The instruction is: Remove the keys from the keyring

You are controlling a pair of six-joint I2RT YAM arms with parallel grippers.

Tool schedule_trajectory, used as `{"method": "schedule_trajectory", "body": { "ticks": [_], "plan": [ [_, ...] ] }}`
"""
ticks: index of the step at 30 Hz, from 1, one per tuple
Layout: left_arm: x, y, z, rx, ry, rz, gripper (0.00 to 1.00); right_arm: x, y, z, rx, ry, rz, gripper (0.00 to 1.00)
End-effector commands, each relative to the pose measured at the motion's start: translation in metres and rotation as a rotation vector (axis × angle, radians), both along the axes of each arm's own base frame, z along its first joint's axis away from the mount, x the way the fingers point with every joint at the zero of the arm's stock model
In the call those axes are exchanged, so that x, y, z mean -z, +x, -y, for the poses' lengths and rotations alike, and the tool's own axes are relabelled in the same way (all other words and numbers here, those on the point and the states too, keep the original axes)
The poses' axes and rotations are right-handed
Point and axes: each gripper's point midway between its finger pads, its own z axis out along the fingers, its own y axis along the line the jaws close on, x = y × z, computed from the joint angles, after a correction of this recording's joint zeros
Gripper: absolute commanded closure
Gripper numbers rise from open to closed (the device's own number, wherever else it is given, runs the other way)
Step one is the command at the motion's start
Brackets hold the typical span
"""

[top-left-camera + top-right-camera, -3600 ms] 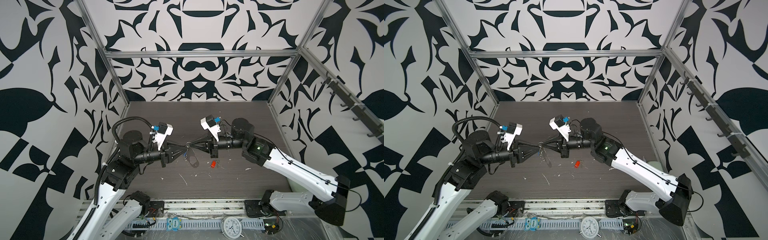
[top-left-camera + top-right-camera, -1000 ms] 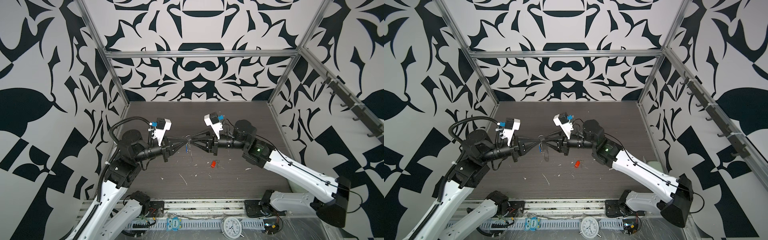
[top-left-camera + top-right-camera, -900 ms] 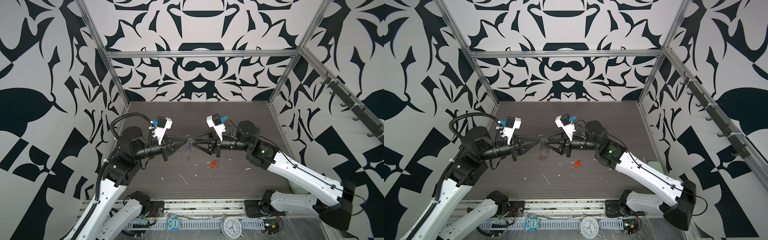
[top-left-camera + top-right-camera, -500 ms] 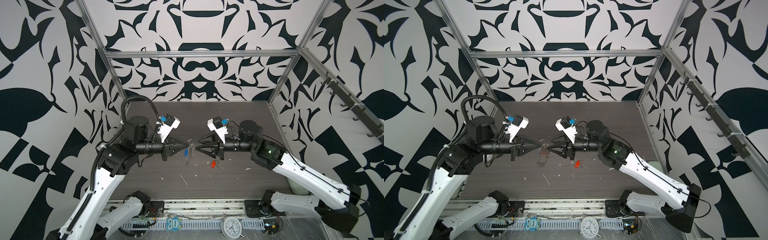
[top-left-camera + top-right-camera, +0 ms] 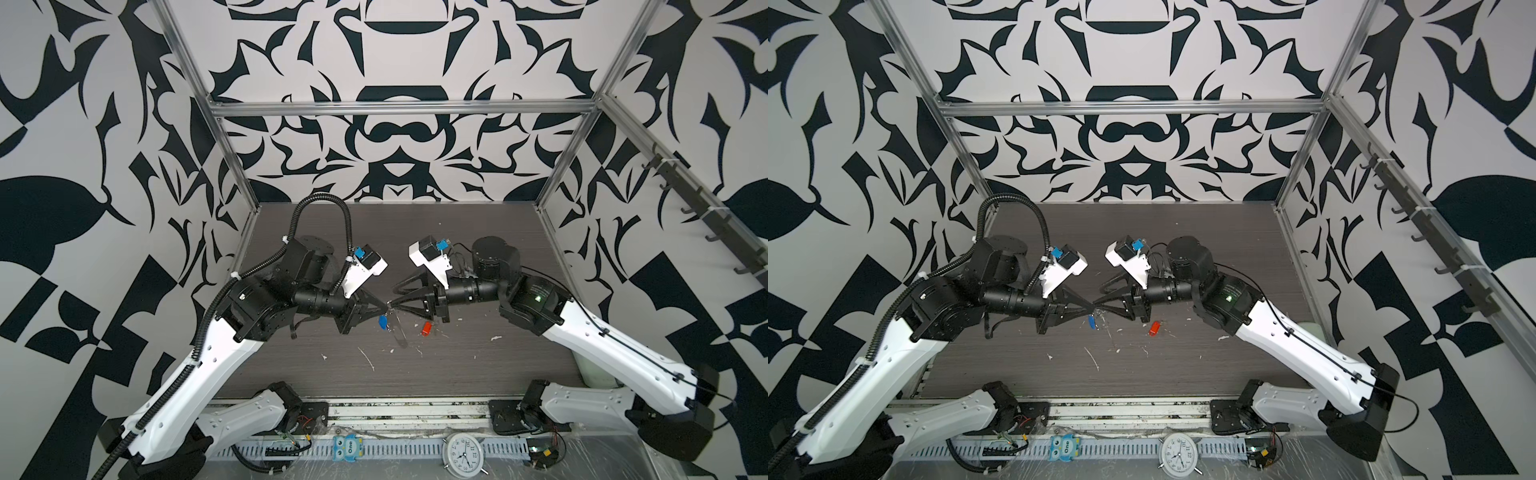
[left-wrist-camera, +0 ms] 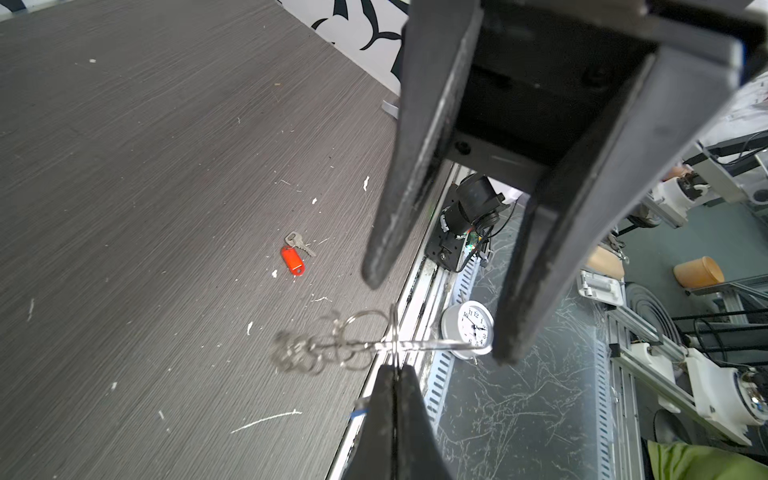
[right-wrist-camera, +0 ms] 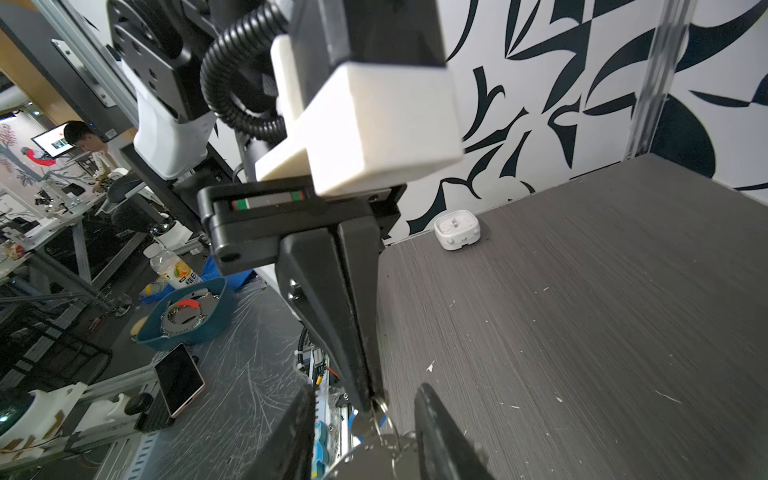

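My left gripper is shut on a thin metal ring of the keyring, held above the table. I cannot tell which ring it is. In both top views the key with the blue tag hangs just under the fingertips, with the grey strap loop beside it. My right gripper faces the left one with its jaws open, one on each side of the bunch. The clip bar's end reaches its finger. The key with the red-orange tag lies loose on the table.
White scraps lie scattered on the dark table top. A round white clock and a blue owl figure sit on the front rail. A small square white clock stands at a table corner. Patterned walls close in the back and both sides.
The left arm's elbow has swung up and the left gripper has carried the bunch a little to the right. The right gripper has stayed facing it and its jaws have opened.
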Motion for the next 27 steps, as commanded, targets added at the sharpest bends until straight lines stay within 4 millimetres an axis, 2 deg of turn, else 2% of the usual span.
{"method": "schedule_trajectory", "body": {
  "ticks": [1,5,10,19,27],
  "plan": [
    [-0.0099,-0.0059,-0.0037,0.019,-0.001,0.021,1.0,-0.0123,-0.0057,-0.0013,-0.05,0.014,0.018,0.58],
    [-0.0124,-0.0082,-0.0034,0.032,-0.003,0.02,1.0,-0.0028,-0.0017,-0.0042,-0.044,-0.017,0.01,0.59],
    [-0.0104,-0.0086,-0.0041,0.035,0.007,0.017,1.0,-0.0039,-0.0033,-0.0052,-0.059,-0.012,0.009,0.73],
    [-0.008,-0.0106,-0.0053,0.042,0.015,0.012,1.0,-0.0063,-0.0035,-0.0036,-0.055,-0.018,0.019,0.74],
    [-0.0092,-0.0102,-0.0049,0.04,0.01,0.015,1.0,-0.004,-0.0049,-0.0065,-0.077,-0.021,0.001,0.96]
  ]
}}
